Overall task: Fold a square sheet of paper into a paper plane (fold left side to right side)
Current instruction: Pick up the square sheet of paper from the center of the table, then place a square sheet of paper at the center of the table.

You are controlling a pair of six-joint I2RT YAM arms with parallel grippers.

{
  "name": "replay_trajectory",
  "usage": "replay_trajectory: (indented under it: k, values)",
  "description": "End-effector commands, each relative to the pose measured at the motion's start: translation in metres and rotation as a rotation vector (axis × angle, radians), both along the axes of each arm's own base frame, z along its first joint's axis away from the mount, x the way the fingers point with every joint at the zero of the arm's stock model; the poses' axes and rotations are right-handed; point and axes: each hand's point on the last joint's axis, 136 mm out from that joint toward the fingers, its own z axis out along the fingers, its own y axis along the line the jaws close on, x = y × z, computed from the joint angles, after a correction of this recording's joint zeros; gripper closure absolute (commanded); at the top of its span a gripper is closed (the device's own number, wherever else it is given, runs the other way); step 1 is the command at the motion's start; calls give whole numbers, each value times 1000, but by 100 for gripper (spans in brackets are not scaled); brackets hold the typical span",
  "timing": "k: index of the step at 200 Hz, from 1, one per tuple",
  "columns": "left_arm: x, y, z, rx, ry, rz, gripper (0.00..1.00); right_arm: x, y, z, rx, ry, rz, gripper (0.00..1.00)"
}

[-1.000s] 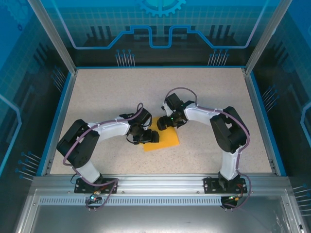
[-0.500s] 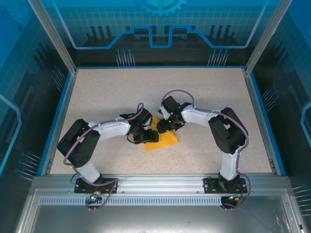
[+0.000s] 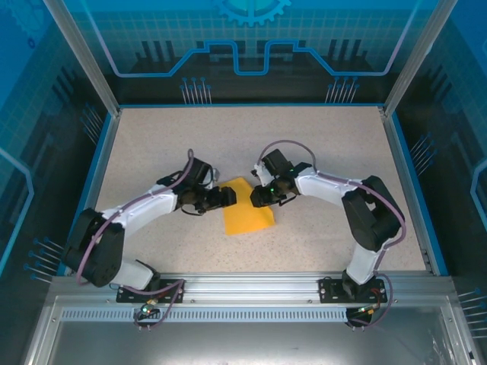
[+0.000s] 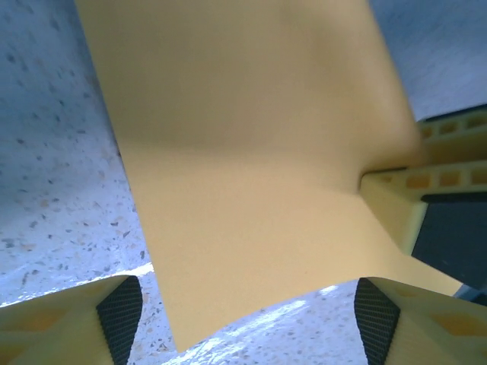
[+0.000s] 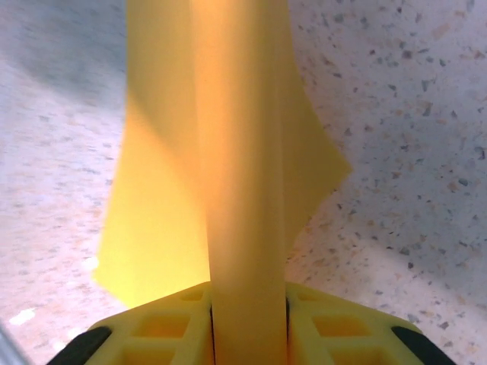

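The fold looked to be in its early stage: the sheet [image 3: 249,217] lay near the middle of the desk [image 3: 327,144], between the two arms, as a bent piece and not yet a plane, with its near part flat on the surface and its far part raised. The right end effector [image 3: 256,199] sat at the sheet's far right edge, and its wrist view showed the fingers [image 5: 152,327] closed on a strip of the paper, which rose between them and bowed away over the desk. The left end effector [image 3: 227,198] was just beside the sheet's far left edge. In its own view its fingers [image 4: 114,319] stood wide apart and gripped nothing, with the paper curving ahead of them and one low corner dipping towards the gap. A yellow finger of the other arm showed at the sheet's right margin there. I judged that the next move called for the left end effector to take or steady its side, so that the left side could be carried over to the right and the edges matched before any crease was pressed. Thin paper held at one edge could twist or slip.
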Motion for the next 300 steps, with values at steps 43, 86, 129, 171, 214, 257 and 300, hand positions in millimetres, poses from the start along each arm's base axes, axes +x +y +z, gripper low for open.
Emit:
replay_trajectory:
  k: [43, 86, 129, 171, 214, 257, 300]
  values:
    - [1, 0, 88, -340, -236, -23, 11, 2, -10, 103, 455, -50, 3, 74]
    - [-4, -14, 152, -541, -393, -91, 4, -13, -30, 178, 659, -118, 50, 75]
    - [-7, -25, 190, -656, -476, -174, 2, -36, -31, 231, 764, -164, 117, 74]
    - [-13, -43, 201, -674, -498, -252, 22, -38, -27, 234, 761, -156, 121, 73]
    - [-1, -47, 169, -582, -434, -209, 88, -22, -38, 208, 619, -183, 24, 59]
    - [18, -46, 113, -467, -304, -149, 100, 5, -69, 161, 390, -211, -139, 32]
    - [35, -37, 41, -306, -176, -86, 100, 22, -92, 110, 219, -203, -245, 8]
